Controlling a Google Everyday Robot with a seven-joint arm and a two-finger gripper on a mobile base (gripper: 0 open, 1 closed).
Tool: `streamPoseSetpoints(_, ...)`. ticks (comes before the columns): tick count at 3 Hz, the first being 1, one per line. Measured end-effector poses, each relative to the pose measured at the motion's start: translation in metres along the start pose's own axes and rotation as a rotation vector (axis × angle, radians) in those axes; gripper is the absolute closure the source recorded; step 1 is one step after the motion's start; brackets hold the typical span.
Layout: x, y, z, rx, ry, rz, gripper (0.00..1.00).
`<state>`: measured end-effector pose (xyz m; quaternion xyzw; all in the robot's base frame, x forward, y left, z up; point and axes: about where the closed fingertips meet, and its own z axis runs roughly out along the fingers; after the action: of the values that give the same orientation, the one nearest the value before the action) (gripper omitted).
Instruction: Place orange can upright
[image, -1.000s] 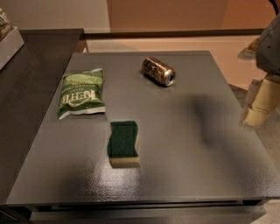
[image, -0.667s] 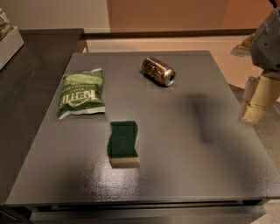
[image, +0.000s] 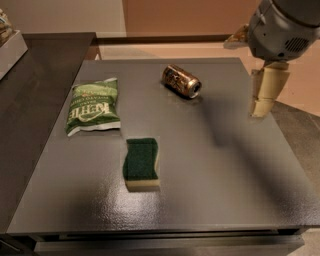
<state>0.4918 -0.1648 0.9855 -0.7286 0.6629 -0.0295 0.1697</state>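
Note:
The orange can (image: 181, 81) lies on its side near the far middle of the dark grey table (image: 210, 165), its silver end facing front right. My gripper (image: 265, 97) hangs above the table's right edge, to the right of the can and apart from it. It holds nothing that I can see.
A green chip bag (image: 94, 106) lies flat at the left. A green sponge with a pale base (image: 141, 163) lies in the middle front. A darker counter (image: 35, 75) adjoins the table on the left, with a white box (image: 9, 40) at its far corner.
My arm and gripper have moved left and a little up, closer over the table's right edge. The can, bag and sponge have not moved.

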Motion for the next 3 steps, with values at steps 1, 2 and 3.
streamPoseSetpoints(1, -0.02, -0.026, 0.009, 0.006, 0.009, -0.166, 0.0)
streamPoseSetpoints(2, -0.034, -0.056, 0.022, 0.014, 0.014, -0.357, 0.0)
streamPoseSetpoints(3, -0.042, -0.083, 0.031, 0.034, 0.014, -0.527, 0.0)
